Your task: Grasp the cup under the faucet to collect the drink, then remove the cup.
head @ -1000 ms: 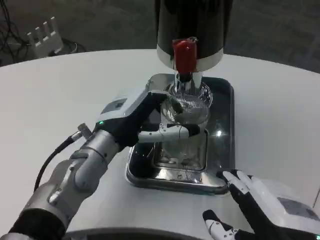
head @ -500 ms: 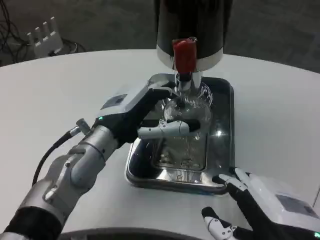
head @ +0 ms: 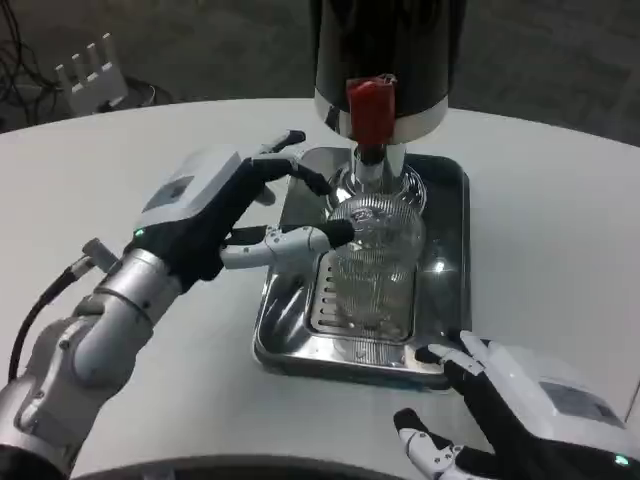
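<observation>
A clear ribbed glass cup (head: 375, 262) stands upright on the drip grate of the silver tray (head: 452, 215). It sits right below the faucet (head: 371, 165) of the black dispenser (head: 385, 45), which has a red tap handle (head: 368, 106). My left hand (head: 215, 215) is to the left of the cup with its fingers spread. One fingertip (head: 338, 232) reaches the cup's left wall, and another finger (head: 305, 178) points toward the faucet; nothing is gripped. My right hand (head: 520, 405) lies open near the tray's front right corner.
A white router with cables lies beyond the table's far left edge. The round white table (head: 560, 230) spreads out on both sides of the tray. The dispenser body stands close behind the cup.
My left hand has let go of the cup and drawn back to the left, fingers spreading. The cup now stands on the grate. The right hand has barely shifted.
</observation>
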You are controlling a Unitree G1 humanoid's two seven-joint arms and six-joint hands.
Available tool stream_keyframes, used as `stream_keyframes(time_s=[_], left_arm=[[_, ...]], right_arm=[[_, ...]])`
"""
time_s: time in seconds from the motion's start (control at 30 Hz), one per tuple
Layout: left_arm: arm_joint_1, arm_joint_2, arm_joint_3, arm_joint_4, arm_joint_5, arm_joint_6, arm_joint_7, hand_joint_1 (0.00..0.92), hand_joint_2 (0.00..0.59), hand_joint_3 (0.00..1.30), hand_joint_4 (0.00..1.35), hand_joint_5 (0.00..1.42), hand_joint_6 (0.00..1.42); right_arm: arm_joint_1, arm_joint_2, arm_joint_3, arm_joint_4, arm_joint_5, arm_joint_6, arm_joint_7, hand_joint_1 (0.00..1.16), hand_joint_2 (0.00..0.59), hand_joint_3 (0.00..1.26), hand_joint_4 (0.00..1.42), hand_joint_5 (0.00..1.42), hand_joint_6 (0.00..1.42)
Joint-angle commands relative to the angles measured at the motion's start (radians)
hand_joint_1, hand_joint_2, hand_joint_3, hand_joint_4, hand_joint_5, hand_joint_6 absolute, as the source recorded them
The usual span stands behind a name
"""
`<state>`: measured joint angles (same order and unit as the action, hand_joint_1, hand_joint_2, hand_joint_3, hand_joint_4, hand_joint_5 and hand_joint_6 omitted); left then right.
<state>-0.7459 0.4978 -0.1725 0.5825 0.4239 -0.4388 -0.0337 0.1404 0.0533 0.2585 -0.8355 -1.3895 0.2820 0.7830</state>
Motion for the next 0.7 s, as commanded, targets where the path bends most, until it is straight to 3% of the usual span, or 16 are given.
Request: stream_keyframes(time_s=[0.03, 0.13, 0.3, 0.53, 0.7], left_arm=[[0.08, 0.015, 0.065, -0.098, -0.048, 0.011, 0.013, 0.121, 0.056, 0.44, 0.08, 0.2, 0.44], [0.114, -0.003, 0.141, -0.168, -0.098, 0.001, 0.056, 0.112, 0.068, 0.4, 0.13, 0.25, 0.47], [0.114, -0.021, 0.195, -0.247, -0.198, 0.003, 0.016, 0.091, 0.083, 0.37, 0.24, 0.31, 0.49], [0.08, -0.052, 0.217, -0.305, -0.377, 0.01, -0.119, 0.025, 0.089, 0.35, 0.36, 0.42, 0.58], [0.038, -0.065, 0.205, -0.316, -0.523, 0.085, -0.298, 0.0, 0.094, 0.35, 0.34, 0.44, 0.6]], right_arm=[[0.003, 0.026, 0.007, -0.002, -0.001, 0.01, 0.002, 0.26, 0.462, 0.16, 0.0, 0.0, 0.0], [0.007, 0.027, 0.013, 0.0, -0.001, 0.01, -0.003, 0.26, 0.462, 0.16, 0.0, 0.0, 0.0], [0.002, 0.028, 0.015, 0.002, 0.0, 0.015, -0.006, 0.27, 0.461, 0.16, 0.0, 0.0, 0.0], [0.01, 0.025, 0.011, -0.011, -0.005, 0.016, -0.008, 0.27, 0.468, 0.17, 0.0, 0.0, 0.0], [0.019, 0.024, 0.01, -0.018, -0.01, 0.015, -0.008, 0.28, 0.47, 0.17, 0.0, 0.0, 0.0]])
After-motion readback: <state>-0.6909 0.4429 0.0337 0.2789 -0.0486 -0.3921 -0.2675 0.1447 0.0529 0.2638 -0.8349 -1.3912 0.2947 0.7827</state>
